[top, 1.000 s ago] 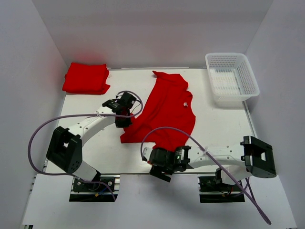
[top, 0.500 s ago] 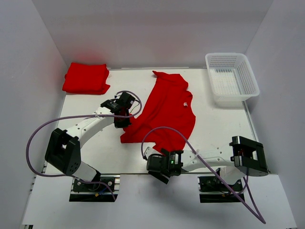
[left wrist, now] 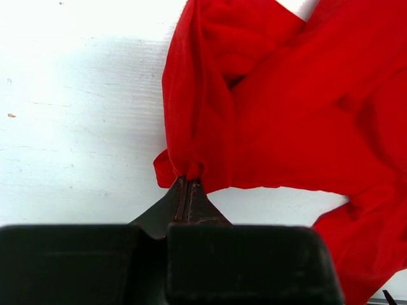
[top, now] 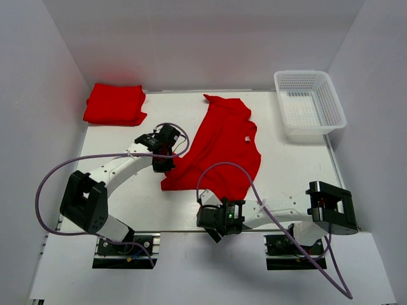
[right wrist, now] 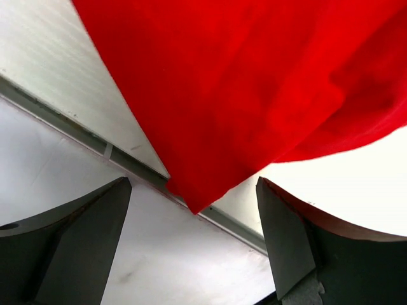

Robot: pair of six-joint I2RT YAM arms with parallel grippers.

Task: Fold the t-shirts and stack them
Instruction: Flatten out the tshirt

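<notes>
An unfolded red t-shirt (top: 219, 146) with a small white neck tag (top: 247, 139) lies spread over the middle of the table. My left gripper (top: 164, 167) is shut on a bunched fold at the shirt's left edge; the left wrist view shows the closed tips (left wrist: 189, 182) pinching the red fabric (left wrist: 286, 127). My right gripper (top: 214, 227) is open at the table's near edge. In the right wrist view, a corner of the shirt (right wrist: 210, 114) lies between my spread fingers (right wrist: 89, 222), reaching the table's edge strip. A folded red t-shirt (top: 114, 105) sits at the back left.
A white plastic mesh basket (top: 310, 105) stands at the back right corner. White walls enclose the table on three sides. The table's metal front edge strip (right wrist: 76, 130) runs just under my right gripper. Purple cables loop off both arms.
My right gripper has turned and come down slightly, and its arm has drawn in. The left gripper and the shirt have barely moved.
</notes>
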